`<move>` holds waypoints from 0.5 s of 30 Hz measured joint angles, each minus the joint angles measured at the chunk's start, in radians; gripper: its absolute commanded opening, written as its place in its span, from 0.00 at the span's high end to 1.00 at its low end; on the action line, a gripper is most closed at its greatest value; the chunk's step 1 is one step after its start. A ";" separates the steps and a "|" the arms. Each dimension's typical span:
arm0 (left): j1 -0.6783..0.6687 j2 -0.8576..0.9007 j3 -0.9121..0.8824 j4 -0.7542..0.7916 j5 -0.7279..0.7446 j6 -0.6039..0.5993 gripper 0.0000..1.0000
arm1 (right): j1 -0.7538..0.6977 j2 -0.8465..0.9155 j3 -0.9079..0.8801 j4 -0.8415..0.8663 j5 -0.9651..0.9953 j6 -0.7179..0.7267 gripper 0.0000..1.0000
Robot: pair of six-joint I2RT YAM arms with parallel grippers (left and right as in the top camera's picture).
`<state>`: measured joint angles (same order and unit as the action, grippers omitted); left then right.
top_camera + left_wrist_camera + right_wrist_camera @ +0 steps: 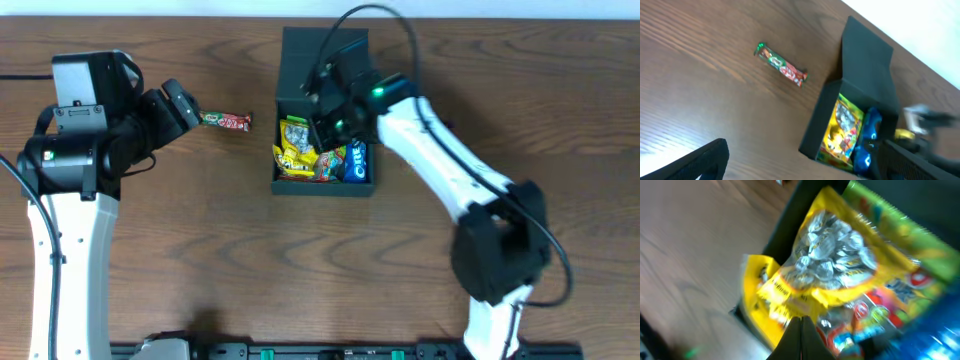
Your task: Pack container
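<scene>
The container, a dark box with its flap lid open toward the far side, stands at the table's centre and holds several snack packets. It also shows in the left wrist view. My right gripper is over the box; in the right wrist view its fingers are pressed together on the lower edge of a yellow snack packet. A blue cookie packet lies at the box's right side. A red-green candy bar lies on the table left of the box. My left gripper is open and empty just left of the bar.
The wooden table surrounds the box. A second yellow packet lies at the box's left wall. The right arm's white link slants across the table to the right of the box.
</scene>
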<state>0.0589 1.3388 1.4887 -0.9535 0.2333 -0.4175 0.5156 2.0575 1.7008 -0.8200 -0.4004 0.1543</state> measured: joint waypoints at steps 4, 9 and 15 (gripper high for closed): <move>0.000 0.000 0.000 -0.013 0.011 0.000 0.05 | 0.013 0.078 -0.002 0.063 -0.019 -0.016 0.99; 0.000 0.000 0.000 -0.016 0.021 0.002 0.05 | 0.035 0.137 -0.002 0.087 -0.025 -0.036 0.99; 0.000 0.000 0.000 -0.031 0.023 0.010 0.05 | 0.046 0.147 -0.001 0.024 0.019 -0.045 0.99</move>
<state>0.0589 1.3388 1.4887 -0.9840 0.2562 -0.4076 0.5613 2.2044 1.7000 -0.7956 -0.3809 0.1093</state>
